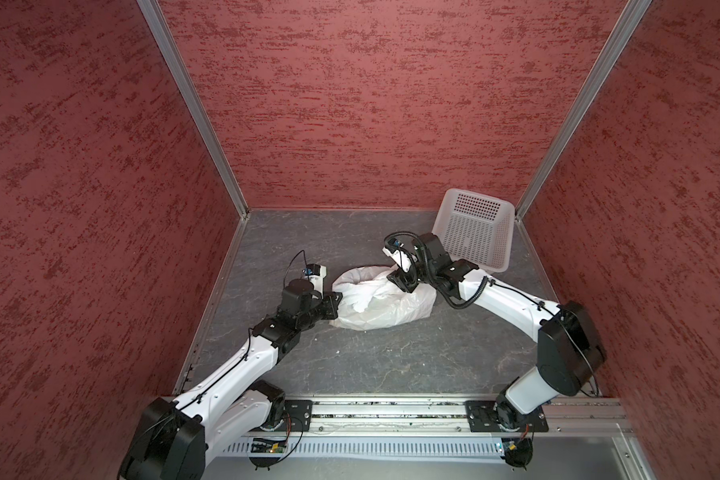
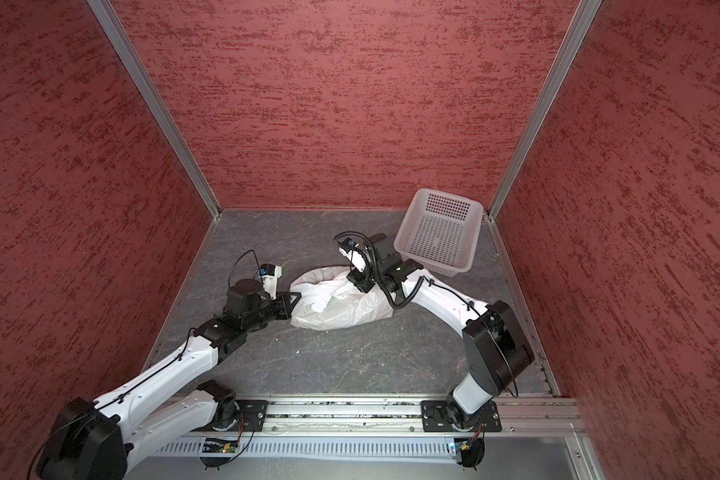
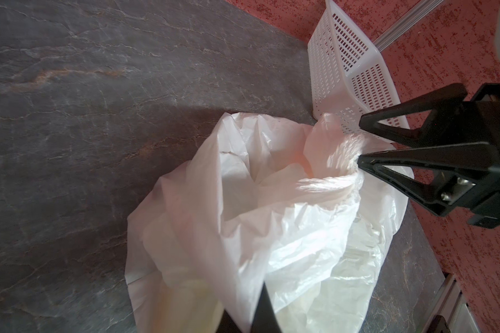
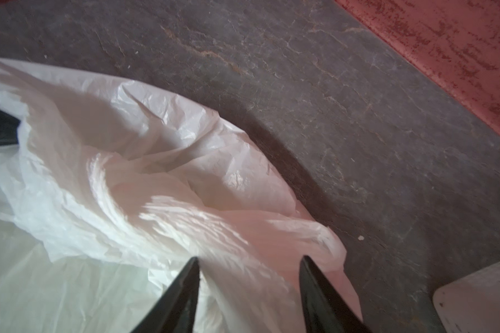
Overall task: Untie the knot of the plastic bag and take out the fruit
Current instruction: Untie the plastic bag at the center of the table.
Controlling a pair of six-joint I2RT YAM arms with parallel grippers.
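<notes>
on the table (image 1: 391, 365), left gripper (image 1: 336, 300) clamps the plastic bag (image 1: 385, 309); right gripper (image 4: 249, 257) half-open astride it.

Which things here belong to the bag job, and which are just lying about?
Job: plastic bag; twisted handle; left gripper, shut on bag; right gripper, open astride handle. No fruit visible.
Lying about: white basket, tilted; pale crumb.
</notes>
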